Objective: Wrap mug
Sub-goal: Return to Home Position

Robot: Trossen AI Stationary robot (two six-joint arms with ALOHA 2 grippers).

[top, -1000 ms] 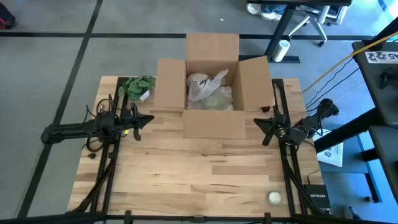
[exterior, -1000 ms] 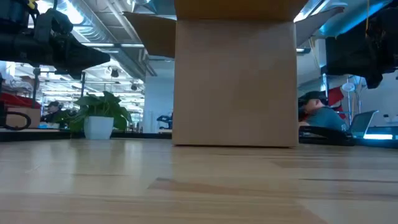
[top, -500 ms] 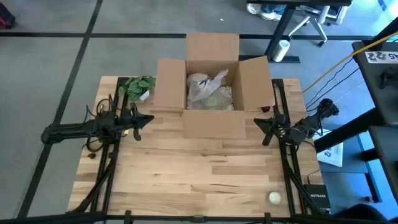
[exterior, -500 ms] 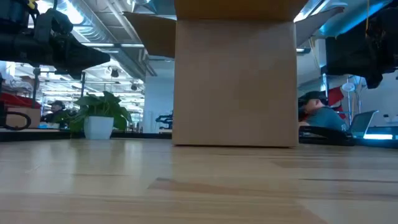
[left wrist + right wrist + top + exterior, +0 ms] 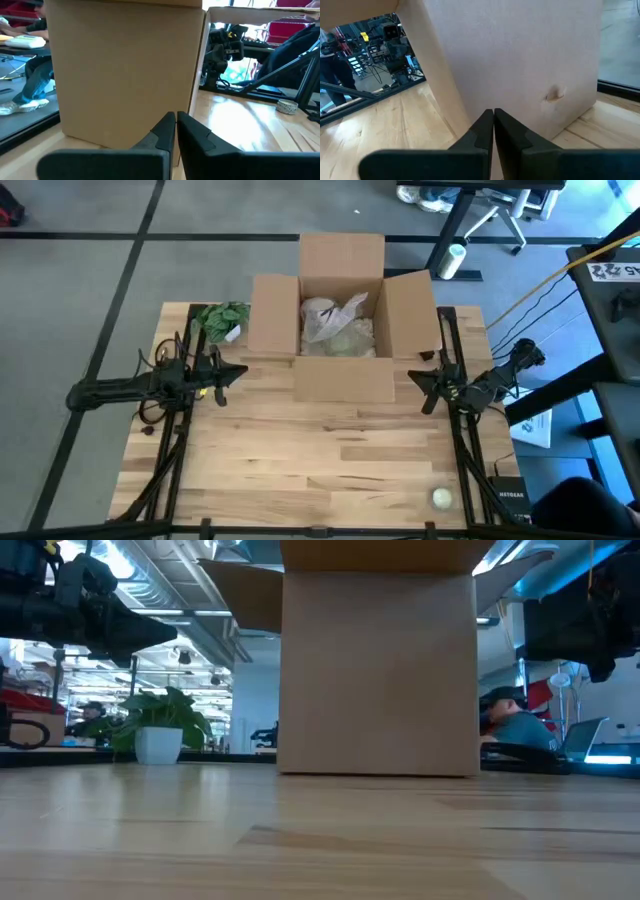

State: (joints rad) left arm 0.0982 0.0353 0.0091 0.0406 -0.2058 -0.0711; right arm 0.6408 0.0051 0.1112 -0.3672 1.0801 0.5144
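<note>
I'm watching my matte black left arm (image 5: pixel 120 390) and matching right arm (image 5: pixel 495 385), both trailing thin black cables (image 5: pixel 150 412). Dark wedge-shaped fingers (image 5: pixel 165 131) are tipping each.

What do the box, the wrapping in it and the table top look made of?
Box: matt brown cardboard, folded flaps. Wrapping: clear crinkled plastic film, probably bubble wrap; bubbles too small to tell. Table top: light wood planks, grain visible, slight sheen. Left gripper and right gripper wait beside the box.
</note>
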